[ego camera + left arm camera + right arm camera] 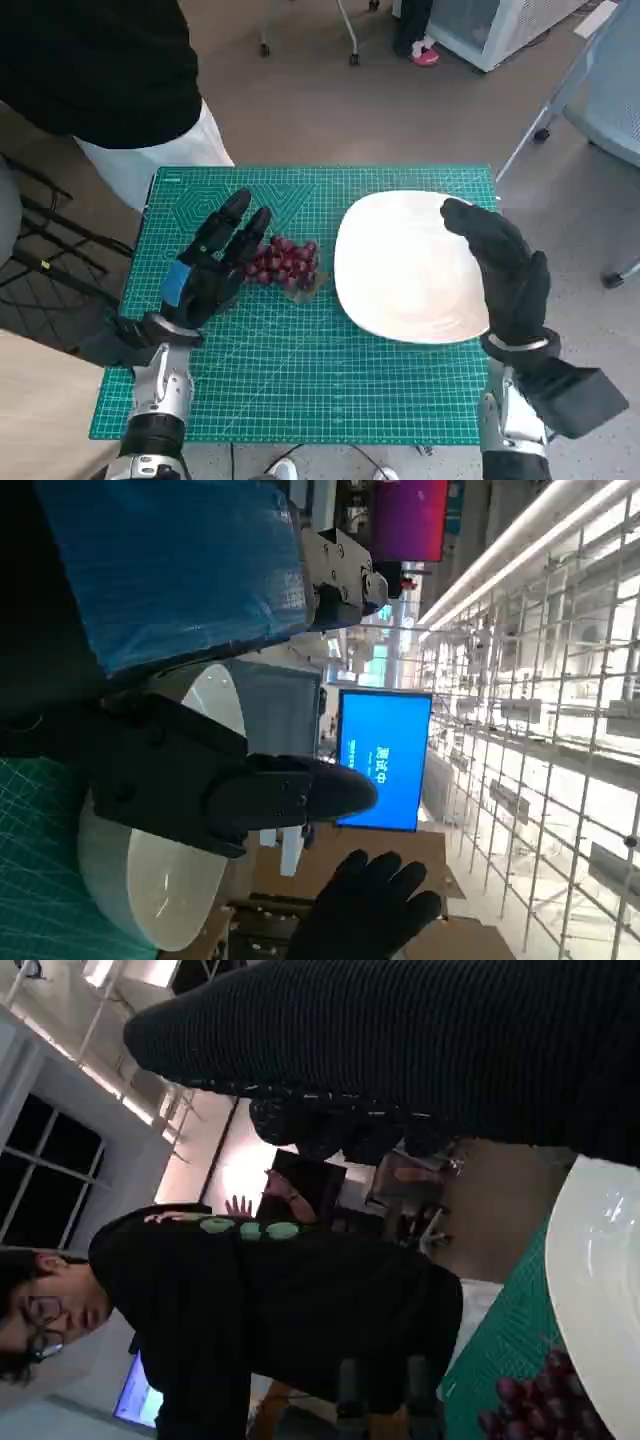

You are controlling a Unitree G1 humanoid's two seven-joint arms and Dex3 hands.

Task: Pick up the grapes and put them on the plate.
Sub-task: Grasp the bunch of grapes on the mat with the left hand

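Two hands: left hand (212,262), fingers spread and empty, tips just beside the one bunch of grapes (285,264) on one green mat (300,380); right hand (505,270), fingers apart and empty, above one white plate (400,265), hiding its right rim. Grapes lie left of plate, missing from left wrist view. One of the people, fully shown only in right wrist view.
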